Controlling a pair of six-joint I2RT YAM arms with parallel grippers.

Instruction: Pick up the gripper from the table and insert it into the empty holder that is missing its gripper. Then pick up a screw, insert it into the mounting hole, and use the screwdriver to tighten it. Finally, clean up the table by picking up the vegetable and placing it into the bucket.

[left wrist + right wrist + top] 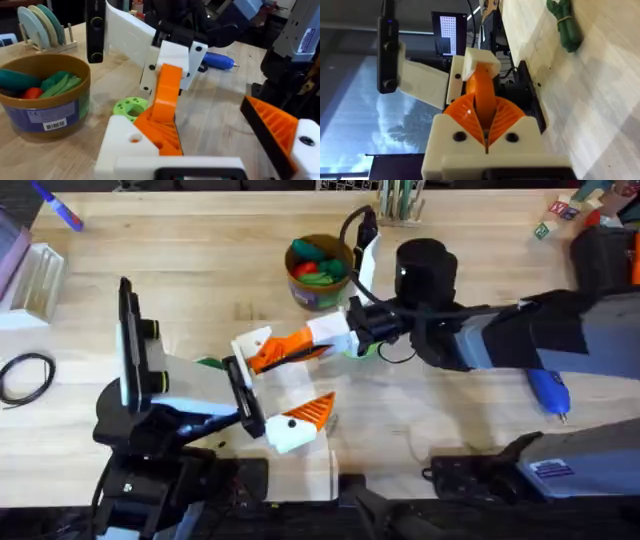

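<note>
Right pincer (322, 340): reaches across the middle of the surface (180, 270); its white fingers with orange ribbed pads are pressed together on the gripper (283, 352), as the right wrist view shows (482, 95).
Gripper: an orange wedge, held clear of the surface, its far end meeting the holder (252, 343).
Holder: a plain white block on the left pincer, directly ahead of the right pincer's fingertips; seen end-on in the right wrist view (479, 62).
Left pincer (272, 390): spread wide; one finger is the white holder block, the other carries an orange wedge (310, 412) on its white block, on the near side of the right pincer.
Bucket (318, 268): a tan cup with green and red toy vegetables inside, standing on the surface just beyond the right pincer.
Vegetable (564, 24): dark green, lying on the surface beside the left pincer, apart from both pincers.
Green disc (131, 107): round with holes, lying flat on the surface under the right pincer.
Screwdriver (549, 392): bright blue, lying on the surface well behind the right pincer, beside the right arm.
</note>
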